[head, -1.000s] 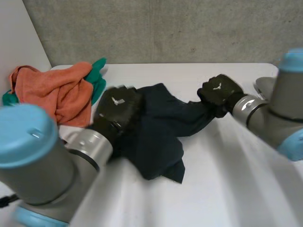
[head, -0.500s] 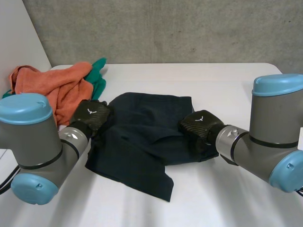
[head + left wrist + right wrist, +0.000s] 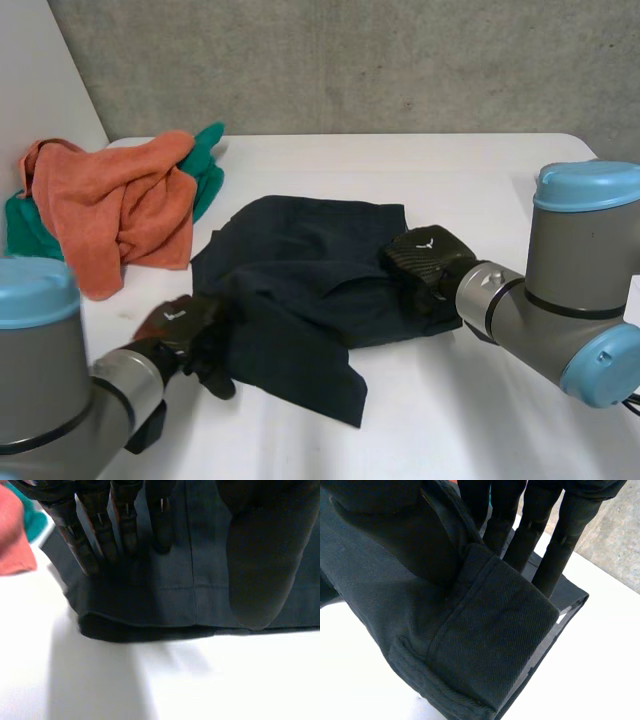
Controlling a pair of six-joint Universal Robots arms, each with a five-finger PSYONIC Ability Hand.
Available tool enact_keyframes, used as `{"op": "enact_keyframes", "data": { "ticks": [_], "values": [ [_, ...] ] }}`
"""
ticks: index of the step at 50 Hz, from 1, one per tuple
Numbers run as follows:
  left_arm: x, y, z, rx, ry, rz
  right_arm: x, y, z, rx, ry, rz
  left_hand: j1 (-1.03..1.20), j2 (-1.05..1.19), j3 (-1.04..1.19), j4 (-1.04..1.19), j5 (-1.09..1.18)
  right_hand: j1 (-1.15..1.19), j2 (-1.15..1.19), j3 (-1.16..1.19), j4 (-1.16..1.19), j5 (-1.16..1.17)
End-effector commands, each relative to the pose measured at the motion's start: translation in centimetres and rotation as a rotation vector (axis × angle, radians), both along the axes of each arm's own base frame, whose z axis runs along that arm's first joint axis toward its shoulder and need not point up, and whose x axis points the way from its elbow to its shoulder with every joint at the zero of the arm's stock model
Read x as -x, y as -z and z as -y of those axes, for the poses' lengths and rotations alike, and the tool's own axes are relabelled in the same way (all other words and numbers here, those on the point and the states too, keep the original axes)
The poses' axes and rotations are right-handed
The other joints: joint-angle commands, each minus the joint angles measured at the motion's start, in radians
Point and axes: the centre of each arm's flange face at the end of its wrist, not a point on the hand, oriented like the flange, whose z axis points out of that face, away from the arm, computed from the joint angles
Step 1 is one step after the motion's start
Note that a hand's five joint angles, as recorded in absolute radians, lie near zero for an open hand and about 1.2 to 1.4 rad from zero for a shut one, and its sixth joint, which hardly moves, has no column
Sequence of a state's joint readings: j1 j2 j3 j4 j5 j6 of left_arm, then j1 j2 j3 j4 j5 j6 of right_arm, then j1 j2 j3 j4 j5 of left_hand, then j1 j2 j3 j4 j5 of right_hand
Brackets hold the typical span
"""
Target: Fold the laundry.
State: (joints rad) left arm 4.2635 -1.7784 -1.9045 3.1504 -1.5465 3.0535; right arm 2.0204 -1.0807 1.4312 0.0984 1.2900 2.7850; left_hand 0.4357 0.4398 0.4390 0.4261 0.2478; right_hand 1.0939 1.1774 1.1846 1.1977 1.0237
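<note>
Navy garment [image 3: 300, 270] lies crumpled mid-table [image 3: 480, 180], not yet flat, 0 folds made. Left hand [image 3: 185, 330] sits at its near left edge, fingers [image 3: 127, 525] straight over the cloth, gripping nothing. Right hand [image 3: 425, 262] pinches the right edge hem between thumb and straight fingers [image 3: 540, 545]. Orange towel [image 3: 110, 205] and green cloth [image 3: 208, 170] wait heaped at the far left, untouched.

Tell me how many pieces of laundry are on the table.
3. A dark garment lies in the middle; an orange cloth is heaped at the table's far left; a green cloth peeks out from beneath it. The heap may hide more.
</note>
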Motion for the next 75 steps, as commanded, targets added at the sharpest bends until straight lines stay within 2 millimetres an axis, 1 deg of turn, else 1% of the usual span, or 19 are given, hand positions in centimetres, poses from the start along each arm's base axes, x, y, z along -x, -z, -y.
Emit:
{"op": "enact_keyframes", "data": {
  "ticks": [1, 11, 14, 16, 18, 22, 24, 31, 36, 39, 45, 50, 54, 59, 62, 65, 66, 70, 75],
  "values": [
    [1.7, 3.1, 2.8, 0.052, 0.01, -0.01, 0.3, 0.6, -0.4, -0.017, 0.0, -0.008, -0.005, -0.009, -0.008, 0.005, 0.008, 0.302, 0.219, 0.212, 0.199, 0.198],
    [3.7, 4.8, 4.4, 0.084, 0.022, -0.002, 0.5, 1.0, -0.9, -0.031, -0.002, -0.016, 0.18, 0.175, 0.176, 0.189, 0.193, 0.302, 0.219, 0.212, 0.199, 0.198],
    [4.3, 5.2, 4.8, 0.115, 0.037, 0.014, 0.5, 1.1, -0.9, -0.03, -0.002, -0.015, 0.437, 0.433, 0.434, 0.447, 0.451, 0.302, 0.219, 0.212, 0.199, 0.198],
    [4.6, 4.9, 5.1, 0.167, 0.034, 0.022, 0.5, 1.0, -0.9, -0.022, -0.002, -0.015, 0.959, 0.954, 0.955, 0.968, 0.972, 0.302, 0.219, 0.212, 0.199, 0.198],
    [4.5, 4.3, 5.6, 0.215, 0.015, 0.026, 0.5, 0.7, -0.9, -0.008, -0.004, -0.018, 0.961, 0.957, 0.957, 0.97, 0.974, 0.302, 0.219, 0.212, 0.199, 0.198],
    [4.2, -0.2, 5.8, 0.36, -0.019, 0.005, 0.6, -1.3, -0.6, 0.048, 0.001, 0.003, 0.961, 0.957, 0.957, 0.97, 0.974, 0.302, 0.219, 0.212, 0.199, 0.198],
    [3.9, -4.2, 5.6, 0.458, -0.032, -0.039, 0.9, -2.4, -0.3, 0.079, 0.006, 0.006, 0.961, 0.957, 0.957, 0.97, 0.974, 0.302, 0.219, 0.212, 0.199, 0.198],
    [2.1, -13.6, 2.7, 0.638, -0.028, -0.149, 3.6, -10.6, 0.5, 0.339, 0.038, -0.051, 0.961, 0.957, 0.957, 0.97, 0.974, 0.302, 0.219, 0.212, 0.199, 0.198],
    [0.3, -17.5, 1.7, 0.67, -0.012, -0.161, 5.3, -17.2, -0.1, 0.5, 0.07, -0.071, 0.961, 0.957, 0.957, 0.97, 0.974, 0.302, 0.219, 0.212, 0.199, 0.198],
    [-0.7, -18.5, 1.9, 0.657, 0.0, -0.153, 5.5, -19.1, -0.5, 0.525, 0.072, -0.065, 0.961, 0.957, 0.957, 0.97, 0.974, 0.302, 0.219, 0.212, 0.199, 0.198],
    [-1.9, -16.9, 3.5, 0.59, 0.012, -0.124, 6.3, -20.1, -0.3, 0.485, 0.084, -0.097, 0.961, 0.957, 0.957, 0.97, 0.974, 0.302, 0.219, 0.212, 0.199, 0.198],
    [-1.2, -12.3, 5.4, 0.451, 0.041, -0.086, 5.5, -16.1, 2.2, 0.371, 0.066, -0.143, 0.961, 0.957, 0.957, 0.97, 0.974, 0.302, 0.219, 0.212, 0.199, 0.198],
    [0.1, -8.9, 8.9, 0.399, 0.047, -0.068, 4.8, -13.1, 4.0, 0.297, 0.058, -0.17, 0.961, 0.957, 0.957, 0.97, 0.974, 0.302, 0.219, 0.212, 0.199, 0.198],
    [2.9, -8.6, 13.0, 0.484, 0.073, -0.1, 3.7, -10.8, 7.3, 0.287, 0.068, -0.161, 0.961, 0.957, 0.957, 0.97, 0.974, 0.302, 0.219, 0.212, 0.199, 0.198],
    [4.7, -11.4, 15.7, 0.637, 0.068, -0.149, 3.1, -11.4, 10.3, 0.388, 0.134, -0.128, 0.961, 0.957, 0.957, 0.97, 0.974, 0.302, 0.219, 0.212, 0.199, 0.198],
    [5.5, -14.9, 17.5, 0.801, 0.044, -0.204, 1.7, -15.3, 12.5, 0.599, 0.218, 0.017, 0.961, 0.957, 0.957, 0.97, 0.974, 0.302, 0.219, 0.212, 0.199, 0.198],
    [5.5, -17.7, 18.5, 0.934, 0.011, -0.252, 1.5, -16.4, 12.9, 0.657, 0.238, 0.064, 0.961, 0.957, 0.957, 0.97, 0.974, 0.302, 0.219, 0.212, 0.199, 0.198],
    [4.6, -23.8, 19.4, 1.236, -0.118, -0.393, 1.1, -21.6, 14.1, 0.9, 0.281, 0.313, 0.961, 0.957, 0.957, 0.97, 0.974, 0.302, 0.219, 0.212, 0.199, 0.198],
    [4.6, -25.9, 19.2, 1.366, -0.15, -0.463, 1.0, -24.7, 13.5, 1.039, 0.268, 0.485, 0.961, 0.957, 0.957, 0.97, 0.974, 0.302, 0.219, 0.212, 0.199, 0.198]
  ]
}}
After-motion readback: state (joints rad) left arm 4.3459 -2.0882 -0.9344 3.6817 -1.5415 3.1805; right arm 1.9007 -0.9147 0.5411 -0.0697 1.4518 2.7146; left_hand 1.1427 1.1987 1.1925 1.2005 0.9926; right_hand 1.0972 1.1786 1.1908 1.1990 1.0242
